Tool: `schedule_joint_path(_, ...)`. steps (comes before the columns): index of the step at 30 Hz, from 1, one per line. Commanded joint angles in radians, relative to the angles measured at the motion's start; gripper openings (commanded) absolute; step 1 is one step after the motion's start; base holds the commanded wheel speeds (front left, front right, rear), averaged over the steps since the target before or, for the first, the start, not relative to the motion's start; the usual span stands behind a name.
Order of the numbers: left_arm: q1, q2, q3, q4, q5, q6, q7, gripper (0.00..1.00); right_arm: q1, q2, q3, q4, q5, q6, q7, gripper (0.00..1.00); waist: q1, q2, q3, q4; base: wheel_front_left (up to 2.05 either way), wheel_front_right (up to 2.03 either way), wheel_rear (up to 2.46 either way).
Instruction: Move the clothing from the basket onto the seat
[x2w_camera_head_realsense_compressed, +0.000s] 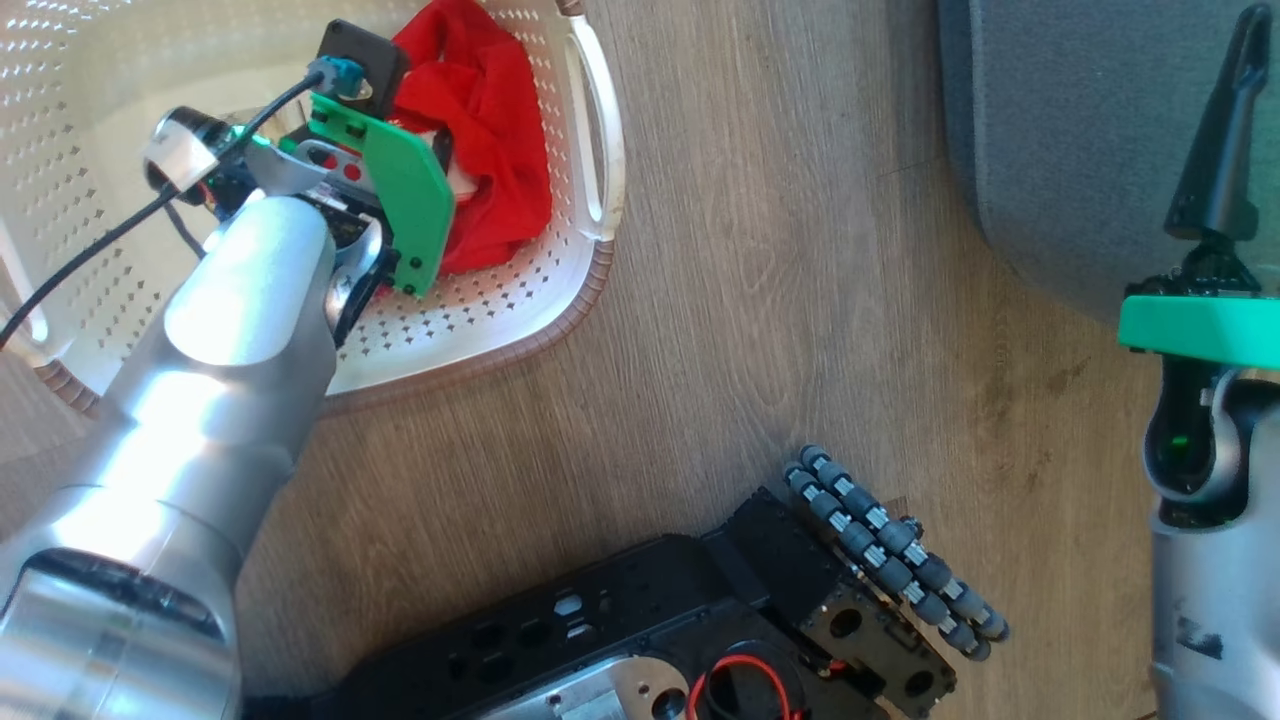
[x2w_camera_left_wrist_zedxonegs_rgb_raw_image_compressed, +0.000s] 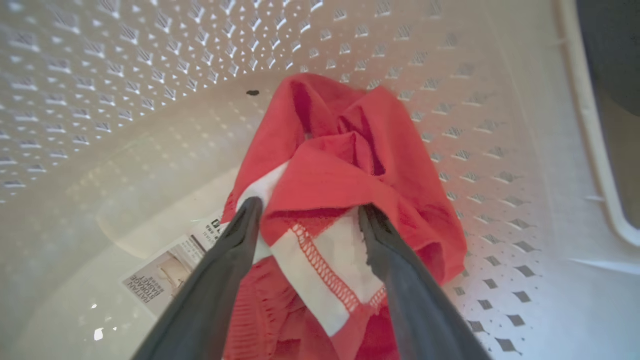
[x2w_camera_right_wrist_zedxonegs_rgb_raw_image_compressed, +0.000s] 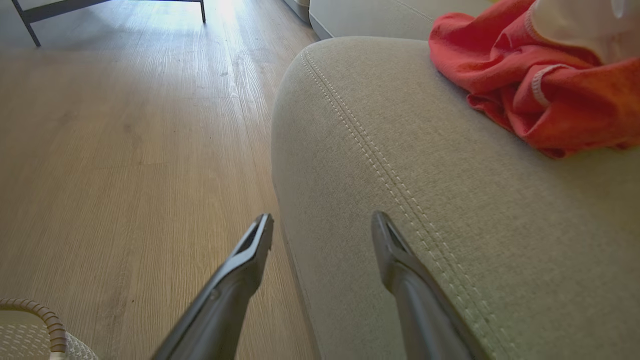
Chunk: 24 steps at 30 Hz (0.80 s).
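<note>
The cream perforated basket stands on the floor at the upper left. A crumpled red garment with white parts lies inside it against the right wall. My left arm reaches down into the basket. In the left wrist view my left gripper is open, its fingers straddling a fold of that garment beside the label sticker. The grey seat is at the upper right. My right gripper hangs open and holds nothing over the seat's rounded, stitched corner. Another red garment lies on the seat.
Wood floor runs between basket and seat. My black base with its roller wheel sits at the bottom centre. A dark furniture leg stands far off, and the basket's brown rim shows low left in the right wrist view.
</note>
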Motion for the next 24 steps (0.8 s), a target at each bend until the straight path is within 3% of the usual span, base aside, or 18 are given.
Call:
schedule_joint_path(1,0.001,-0.003,0.006,-0.012,-0.007,-0.007,-0.013,1.0,0.058,-0.007,0.005,-0.029,-0.004,0.007,-0.005,1.0,0.0,0.0,0.0,0.001,0.0,0.0,0.0)
schedule_joint_path(24,-0.048,-0.046,-0.047,0.098,-0.04,-0.028,-0.093,1.0,0.068,-0.007,0.008,-0.031,-0.015,0.007,-0.005,1.0,0.0,0.0,-0.001,0.012,0.0,0.0,0.0)
